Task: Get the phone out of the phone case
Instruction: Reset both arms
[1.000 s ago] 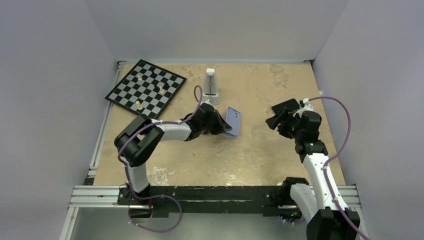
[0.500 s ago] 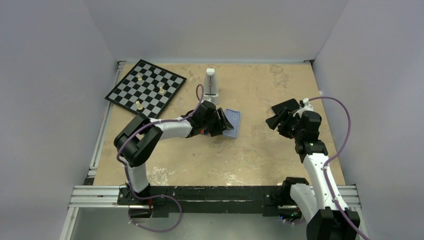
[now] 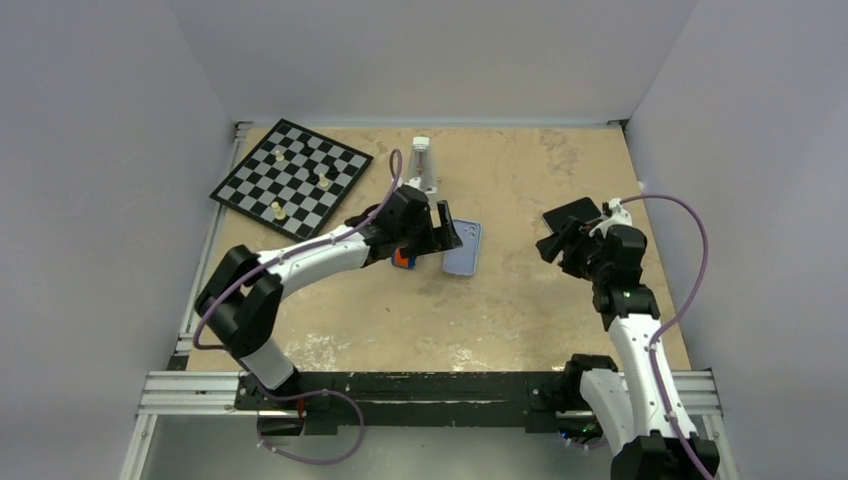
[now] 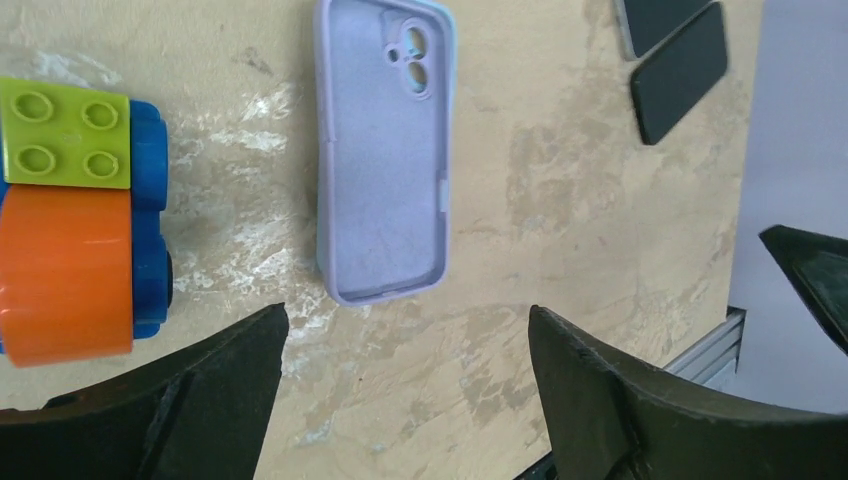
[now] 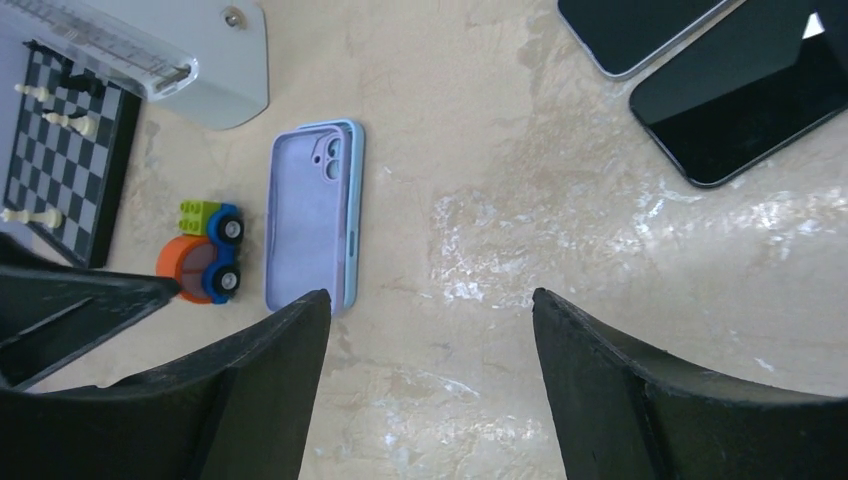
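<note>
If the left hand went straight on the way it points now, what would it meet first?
Most likely the lilac phone case, lying empty on the table straight ahead of the open left hand. Depth is hard to judge, so it might touch the table just short of the case first.

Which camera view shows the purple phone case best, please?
The left wrist view: the phone case lies close, empty inside and camera cutout plain. The right wrist view shows it whole but smaller; the top external view, only a small patch.
</note>
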`<state>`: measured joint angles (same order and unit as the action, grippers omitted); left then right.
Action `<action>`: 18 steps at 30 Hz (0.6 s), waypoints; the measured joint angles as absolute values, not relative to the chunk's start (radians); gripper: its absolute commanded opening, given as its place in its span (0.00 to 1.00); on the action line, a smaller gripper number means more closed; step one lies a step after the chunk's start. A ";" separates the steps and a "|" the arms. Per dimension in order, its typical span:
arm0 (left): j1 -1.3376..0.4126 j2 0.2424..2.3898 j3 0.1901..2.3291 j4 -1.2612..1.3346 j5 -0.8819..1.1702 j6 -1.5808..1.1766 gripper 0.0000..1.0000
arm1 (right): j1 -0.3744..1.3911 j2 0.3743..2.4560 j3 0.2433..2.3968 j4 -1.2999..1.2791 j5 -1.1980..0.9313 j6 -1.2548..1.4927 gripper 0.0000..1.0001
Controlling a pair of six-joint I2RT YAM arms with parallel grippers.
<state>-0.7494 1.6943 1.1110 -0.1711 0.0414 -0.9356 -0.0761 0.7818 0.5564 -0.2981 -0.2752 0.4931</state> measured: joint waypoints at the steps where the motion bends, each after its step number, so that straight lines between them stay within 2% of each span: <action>1: -0.754 1.659 1.111 -0.188 0.028 -0.902 0.93 | -0.076 0.768 0.562 -0.315 -0.262 0.481 0.79; 5: -0.784 1.502 1.111 -0.210 -0.017 -0.780 0.92 | -0.076 0.677 0.596 -0.360 -0.228 0.448 0.81; 9: -0.807 1.255 1.107 -0.187 -0.100 -0.640 0.93 | -0.076 0.533 0.661 -0.391 -0.224 0.421 0.85; 14: -0.805 0.949 1.092 -0.093 -0.255 -0.461 0.94 | -0.076 0.381 0.837 -0.422 -0.187 0.379 0.87; 18: -0.805 0.809 1.087 -0.035 -0.345 -0.348 0.94 | -0.076 0.366 0.994 -0.422 -0.163 0.362 0.89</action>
